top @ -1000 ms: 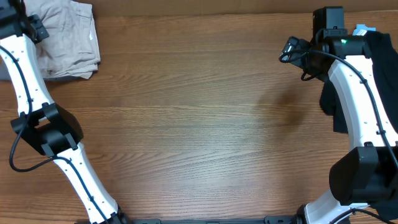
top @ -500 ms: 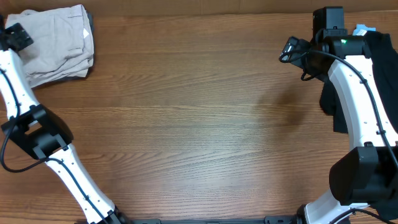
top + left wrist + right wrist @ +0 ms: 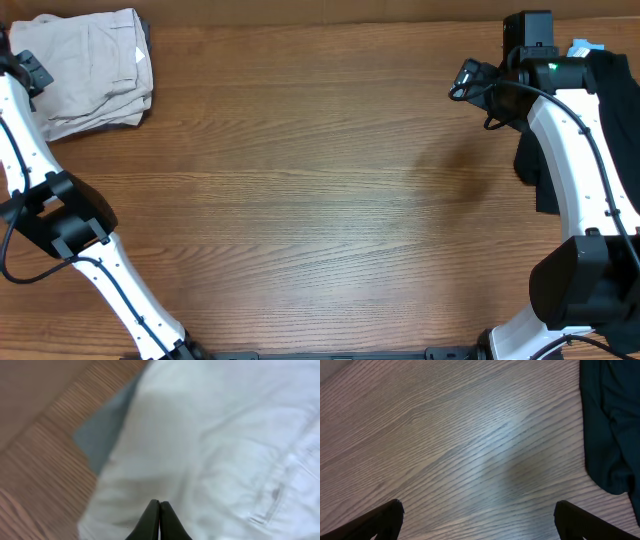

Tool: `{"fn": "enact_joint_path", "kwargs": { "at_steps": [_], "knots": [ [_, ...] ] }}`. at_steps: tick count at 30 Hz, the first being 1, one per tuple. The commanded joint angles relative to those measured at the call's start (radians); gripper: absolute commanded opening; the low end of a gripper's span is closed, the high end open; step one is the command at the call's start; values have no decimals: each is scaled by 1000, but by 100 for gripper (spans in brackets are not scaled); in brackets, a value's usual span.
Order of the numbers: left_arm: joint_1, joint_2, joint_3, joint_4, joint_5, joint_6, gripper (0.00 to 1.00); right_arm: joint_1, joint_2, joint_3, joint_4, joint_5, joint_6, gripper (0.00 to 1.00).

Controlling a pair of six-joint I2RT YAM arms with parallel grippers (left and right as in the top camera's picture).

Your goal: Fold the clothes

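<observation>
Folded cream-beige shorts lie at the table's far left corner, on top of a grey garment whose edge shows below them. My left gripper is at the pile's left edge. In the left wrist view its fingers are shut together just above the cream cloth, with nothing seen between them; the grey garment shows beside it. My right gripper is open over bare wood. A black garment with a blue tag lies at the far right, also in the right wrist view.
The wooden table runs between the two piles. The table's back edge is just behind the shorts. The right arm reaches over part of the black garment.
The shorts pile has shifted left and away from the back edge. My left arm has swung left with it. The right arm has not moved.
</observation>
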Motion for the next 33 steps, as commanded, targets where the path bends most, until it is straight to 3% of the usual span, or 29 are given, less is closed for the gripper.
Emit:
{"fn": "enact_joint_path", "kwargs": {
  "at_steps": [1, 9, 15, 22, 26, 33],
  "knots": [
    [-3, 12, 18, -11, 26, -13, 4, -4, -14, 17, 3, -5, 4, 100],
    [25, 96, 18, 13, -206, 29, 4, -3, -14, 17, 3, -5, 4, 100],
    [68, 158, 16, 16, -53, 97, 4, -3, -14, 17, 3, -5, 5, 100],
    [92, 165, 18, 20, -176, 61, 6, -3, -14, 17, 3, -5, 4, 100],
    [93, 95, 33, 31, -158, 5, 10, -4, -14, 17, 3, -5, 4, 100],
    [53, -145, 37, -10, 42, -114, 12, -4, -14, 17, 3, -5, 4, 100]
  ]
}}
